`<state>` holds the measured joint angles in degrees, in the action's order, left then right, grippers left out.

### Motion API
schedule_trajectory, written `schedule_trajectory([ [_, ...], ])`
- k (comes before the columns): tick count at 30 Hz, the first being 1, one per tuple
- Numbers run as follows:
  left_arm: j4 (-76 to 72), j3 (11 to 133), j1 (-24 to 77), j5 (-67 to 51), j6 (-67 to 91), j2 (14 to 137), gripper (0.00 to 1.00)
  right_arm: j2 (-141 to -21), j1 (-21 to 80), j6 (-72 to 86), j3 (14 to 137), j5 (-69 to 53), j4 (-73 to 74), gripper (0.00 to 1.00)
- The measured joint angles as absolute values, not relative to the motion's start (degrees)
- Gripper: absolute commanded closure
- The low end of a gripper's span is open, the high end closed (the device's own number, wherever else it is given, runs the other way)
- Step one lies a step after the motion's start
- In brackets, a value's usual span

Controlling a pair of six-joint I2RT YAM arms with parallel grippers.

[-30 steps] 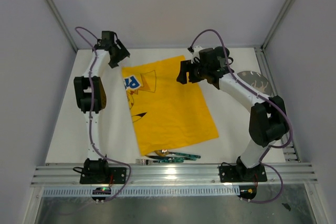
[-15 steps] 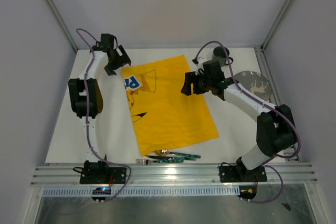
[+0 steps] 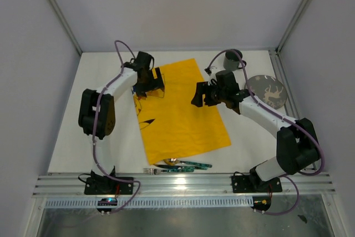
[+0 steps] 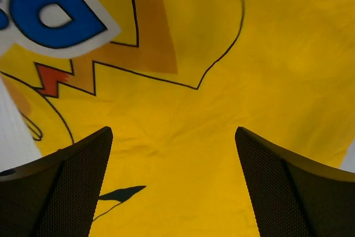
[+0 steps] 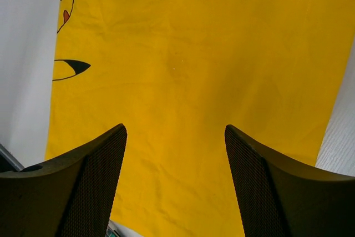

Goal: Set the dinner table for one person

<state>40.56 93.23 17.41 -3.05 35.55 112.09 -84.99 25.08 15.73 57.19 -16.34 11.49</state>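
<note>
The dinner table is a white tabletop with a yellow cartoon-printed cloth spread flat across its middle. My left gripper hovers over the cloth's far left part, beside the blue lettering. In the left wrist view the left gripper is open, with only yellow cloth between the fingers. My right gripper hangs over the cloth's far right edge. It is open too, above bare cloth.
A dark grey plate with a pale animal print lies at the right. A dark cup stands behind it at the far edge. A fork, a spoon and a teal-handled knife lie together below the cloth's near edge.
My left arm has swung from the far left corner to over the cloth, and its jaws have opened wide. The right gripper has drawn back slightly, uncovering the cup.
</note>
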Motion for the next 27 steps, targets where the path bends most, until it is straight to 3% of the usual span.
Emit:
schedule_trajectory([
  [6, 41.2, 89.4, 20.5, -3.0, 36.2, 119.0, 0.06, -84.7, 25.2, 15.8, 57.1, -16.2, 11.6, 0.24],
  [27, 37.9, 87.9, 20.3, 1.3, 40.5, 118.8, 0.07, -82.0, 25.2, 15.8, 56.4, -15.9, 11.6, 0.24],
])
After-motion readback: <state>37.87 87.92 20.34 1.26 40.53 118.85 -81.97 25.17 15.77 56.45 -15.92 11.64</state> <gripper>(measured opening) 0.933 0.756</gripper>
